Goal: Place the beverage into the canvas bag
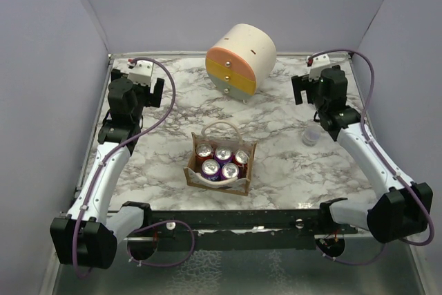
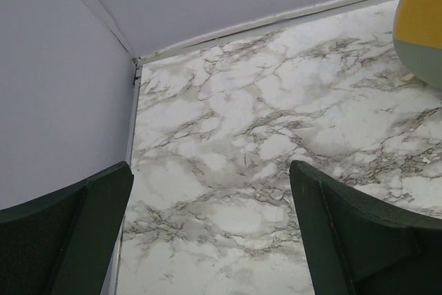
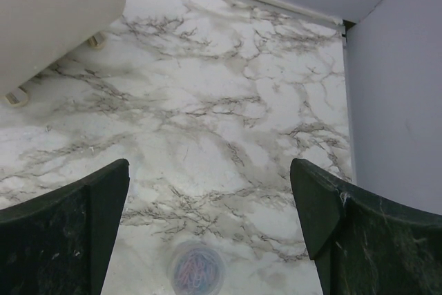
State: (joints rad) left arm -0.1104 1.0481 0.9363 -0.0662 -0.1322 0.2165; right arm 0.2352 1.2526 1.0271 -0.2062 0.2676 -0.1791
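- Top external view: a marble-patterned table (image 1: 297, 170) is seen from above, enclosed by plain pale walls (image 1: 41, 46).
- The canvas bag (image 1: 219, 183), tan with whitish loop handles, is set upright near the middle of the table, toward the near edge and between the two arms.
- Several soda cans (image 1: 224, 154) are packed upright inside the bag with their tops showing; some are red and two are purple.
- A round drawer cabinet (image 1: 240, 59), cream with orange, yellow and grey-green fronts, is placed behind the bag near the far edge.
- The left gripper (image 1: 136, 93) is held over the far left of the table, its fingers spread wide, with bare marble showing between them in the left wrist view.
- The right gripper (image 1: 318, 88) is held over the far right, its fingers likewise spread wide over bare marble.
- A small round clear container (image 1: 311, 136) is seen on the table beside the right arm, well apart from the bag.
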